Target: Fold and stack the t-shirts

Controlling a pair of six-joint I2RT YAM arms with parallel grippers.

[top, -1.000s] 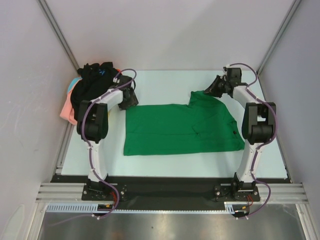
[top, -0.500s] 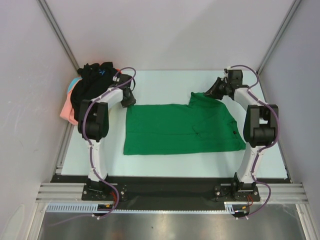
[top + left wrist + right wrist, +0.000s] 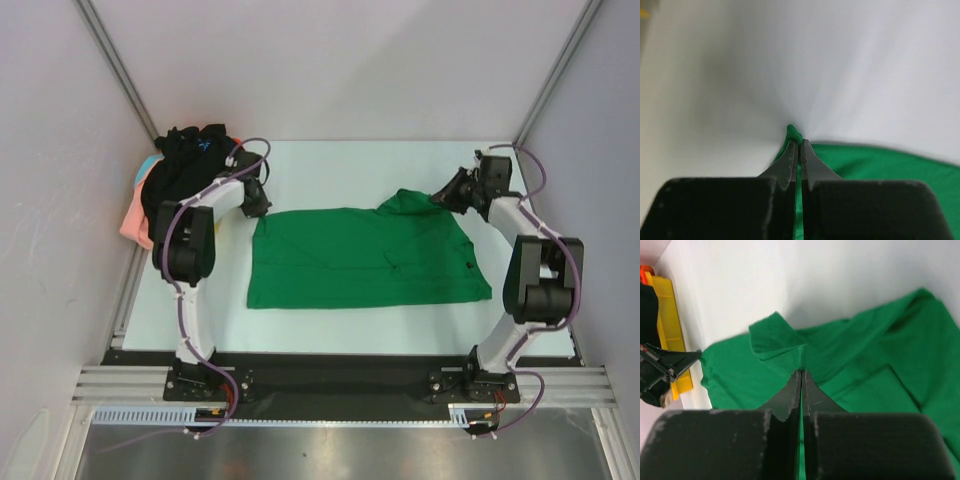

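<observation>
Green t-shirt spread out, pinched at both far corners

The white table (image 3: 350, 165) carries the green t-shirt (image 3: 360, 260) across mid-frame. The heap of other t-shirts (image 3: 185, 160), black on top of pink and light blue, sits at upper left. The left gripper (image 3: 262, 206) is clamped on the green shirt's upper-left corner, and the right gripper (image 3: 438, 197) is clamped on its lifted upper-right fold.

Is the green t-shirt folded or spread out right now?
Spread out: the green t-shirt lies across the table, its upper-right part lifted and folding over. The left gripper and right gripper each pinch a far corner; the right corner is bunched.
</observation>
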